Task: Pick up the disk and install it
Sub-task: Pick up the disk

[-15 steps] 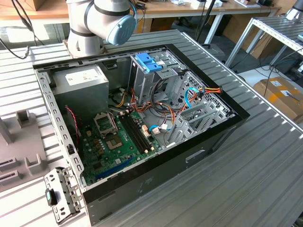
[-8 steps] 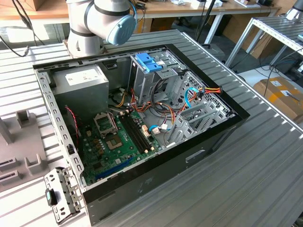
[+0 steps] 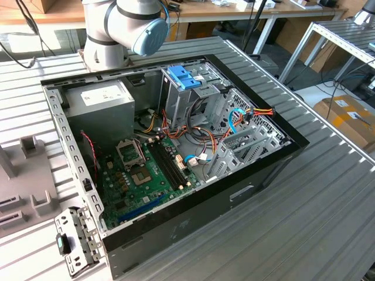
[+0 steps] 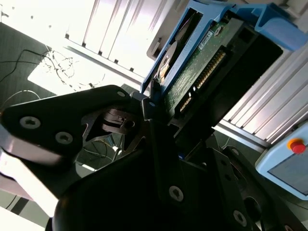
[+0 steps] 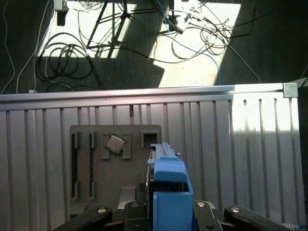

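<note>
Jaws clamp disk [image 4: 197, 62] on edge, long axis pointing away from jaws.

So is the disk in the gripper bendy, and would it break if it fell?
Probably stiff, not bendy: the disk looks like a solid slab in the gripper. Likely fragile though, since its green circuit board is bare. Its flat sides suggest it won't roll.
</note>
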You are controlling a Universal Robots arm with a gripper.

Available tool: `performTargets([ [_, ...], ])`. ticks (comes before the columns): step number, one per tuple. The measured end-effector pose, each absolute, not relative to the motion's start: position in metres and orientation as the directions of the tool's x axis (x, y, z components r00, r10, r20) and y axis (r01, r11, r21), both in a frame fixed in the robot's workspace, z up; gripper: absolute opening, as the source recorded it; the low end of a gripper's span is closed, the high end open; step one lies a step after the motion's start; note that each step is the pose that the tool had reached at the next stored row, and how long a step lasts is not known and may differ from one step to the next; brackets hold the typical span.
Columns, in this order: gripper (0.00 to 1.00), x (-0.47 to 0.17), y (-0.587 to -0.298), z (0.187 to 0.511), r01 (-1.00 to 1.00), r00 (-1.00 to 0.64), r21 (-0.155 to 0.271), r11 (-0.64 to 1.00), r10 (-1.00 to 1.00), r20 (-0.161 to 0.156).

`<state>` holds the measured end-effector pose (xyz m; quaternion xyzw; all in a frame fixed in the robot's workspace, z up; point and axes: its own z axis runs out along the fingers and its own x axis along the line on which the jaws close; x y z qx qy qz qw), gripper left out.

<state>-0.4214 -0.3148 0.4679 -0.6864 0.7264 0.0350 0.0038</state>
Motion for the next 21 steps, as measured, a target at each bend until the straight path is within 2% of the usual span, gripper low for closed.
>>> performTargets([
  [12, 0.36, -0.4213, -0.3148, 0.4774, -0.997, -0.057, 0.046, 0.055, -0.997, -0.051],
  [13, 0.36, -0.4213, -0.3148, 0.4776, -0.997, -0.057, 0.045, 0.055, -0.997, -0.043],
  [15, 0.36, -0.4214, -0.3148, 0.4775, -0.997, -0.057, 0.042, 0.058, -0.998, 0.017],
  [16, 0.36, -0.4214, -0.3149, 0.4775, -0.997, -0.057, 0.041, 0.058, -0.998, 0.031],
  [21, 0.36, -0.4214, -0.3148, 0.4775, -0.997, -0.057, 0.041, 0.058, -0.998, 0.031],
])
